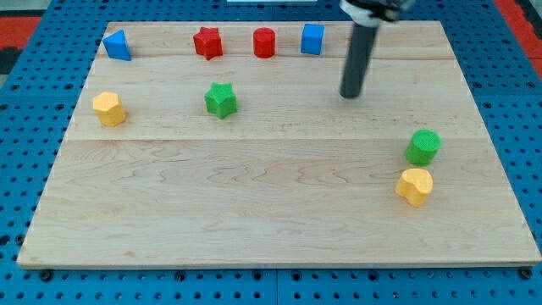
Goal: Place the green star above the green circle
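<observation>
The green star (220, 100) lies on the wooden board at the upper left of centre. The green circle (423, 146) sits at the view's right, just above a yellow block (414, 186). My tip (350, 95) rests on the board right of centre near the top, well to the right of the green star and up-left of the green circle. It touches no block.
Along the view's top stand a blue triangle-like block (117, 45), a red star (207, 42), a red cylinder (264, 42) and a blue cube (312, 39). A yellow hexagon-like block (108, 108) sits at the left. The wooden board (254, 212) lies on a blue pegboard.
</observation>
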Robot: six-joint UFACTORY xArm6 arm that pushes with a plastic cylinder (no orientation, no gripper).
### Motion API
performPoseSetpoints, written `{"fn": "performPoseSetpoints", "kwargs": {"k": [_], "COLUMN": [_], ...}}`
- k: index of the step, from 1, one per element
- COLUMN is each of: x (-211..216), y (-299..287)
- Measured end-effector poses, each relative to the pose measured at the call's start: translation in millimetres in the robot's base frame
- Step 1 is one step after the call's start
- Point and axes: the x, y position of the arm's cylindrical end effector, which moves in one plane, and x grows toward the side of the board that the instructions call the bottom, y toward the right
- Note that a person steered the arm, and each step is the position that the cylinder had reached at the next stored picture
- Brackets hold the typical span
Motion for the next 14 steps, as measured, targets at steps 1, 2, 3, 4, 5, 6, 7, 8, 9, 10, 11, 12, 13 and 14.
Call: {"fn": "performPoseSetpoints", "kwargs": {"k": [1, 2, 3, 4, 5, 6, 7, 8, 9, 10, 11, 12, 13, 14], "x": [-43.5, -36.3, 29.0, 61.3, 33.4, 70.2, 70.4, 64.9, 32.7, 60.1, 65.9, 41.4, 42.5, 50.9], "y": [-70.0, -217.5, -252.0, -208.8, -196.5, -126.3, -60.7, -173.9, -131.5, -49.2, -39.6, -67.5, -14.0, 20.8]}}
